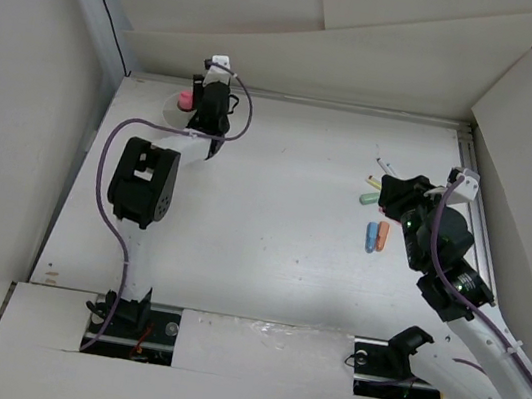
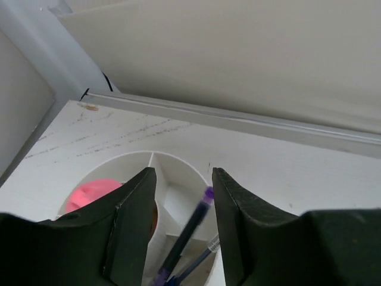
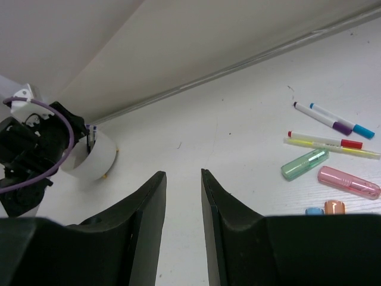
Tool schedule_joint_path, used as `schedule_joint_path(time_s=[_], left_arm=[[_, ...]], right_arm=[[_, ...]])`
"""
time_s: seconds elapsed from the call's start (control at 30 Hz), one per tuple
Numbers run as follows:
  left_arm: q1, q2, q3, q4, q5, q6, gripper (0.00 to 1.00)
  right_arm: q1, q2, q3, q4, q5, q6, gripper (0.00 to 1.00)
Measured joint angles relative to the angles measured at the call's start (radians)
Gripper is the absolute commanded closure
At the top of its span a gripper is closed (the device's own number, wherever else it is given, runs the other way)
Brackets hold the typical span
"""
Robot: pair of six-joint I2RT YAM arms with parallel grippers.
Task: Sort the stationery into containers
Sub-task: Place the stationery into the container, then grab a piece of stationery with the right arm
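Beige panels (image 1: 373,34) box a white table (image 1: 266,260), with open room mid-span. The left gripper (image 2: 183,179) gapes over the corner cup (image 2: 128,158). The right gripper (image 3: 182,176) stands narrowly parted near the markers (image 3: 321,117).

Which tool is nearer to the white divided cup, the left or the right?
Left. The left tool is directly above the white divided cup; the right tool is far away, near the loose pens.

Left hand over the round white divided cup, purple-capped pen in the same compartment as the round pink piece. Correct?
Wrong on the compartment. The left hand is over the round white divided cup, but the purple-capped pen lies in a different compartment from the round pink piece, with a divider wall between them. The left wrist view shows it.
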Motion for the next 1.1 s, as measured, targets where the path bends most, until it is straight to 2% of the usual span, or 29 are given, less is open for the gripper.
schedule_joint_path(time_s=[0.17,0.3,0.37,0.4,0.47,0.5,0.57,0.7,0.87,0.97,1.1], left_arm=[[0.000,-0.108,-0.010,-0.039,0.021,-0.057,0.62],[0.001,-0.209,-0.011,-0.071,0.057,-0.119,0.71],[0.002,-0.240,-0.011,-0.089,0.095,-0.156,0.76],[0.001,-0.262,-0.011,-0.100,0.118,-0.174,0.78],[-0.005,-0.277,-0.009,-0.128,0.160,-0.206,0.83],[-0.013,-0.277,-0.002,-0.148,0.175,-0.220,0.84],[-0.046,-0.261,0.043,-0.213,0.195,-0.241,0.87],[-0.184,-0.161,0.225,-0.348,0.215,-0.253,0.91],[-0.438,-0.017,0.407,-0.472,0.213,-0.258,0.94],[-0.572,0.041,0.434,-0.529,0.220,-0.293,0.94],[-0.677,0.064,0.381,-0.570,0.280,-0.378,0.95]], right_arm=[[0.000,0.004,0.000,0.000,0.000,0.000,0.64],[0.000,0.010,0.000,0.002,0.000,0.000,0.65],[0.000,0.013,0.000,0.002,0.000,-0.001,0.73],[0.000,0.013,0.000,0.002,0.000,-0.003,0.85],[0.000,0.013,0.000,0.002,0.000,-0.007,0.96],[0.000,0.014,0.000,0.002,0.003,-0.006,1.00],[0.000,0.014,0.000,0.000,0.016,-0.003,1.00],[0.000,0.028,0.001,-0.011,0.075,0.010,1.00],[0.000,0.098,0.031,-0.073,0.169,0.048,1.00],[-0.001,0.122,0.040,-0.115,0.211,0.071,1.00],[-0.008,0.108,0.040,-0.152,0.241,0.092,1.00]])
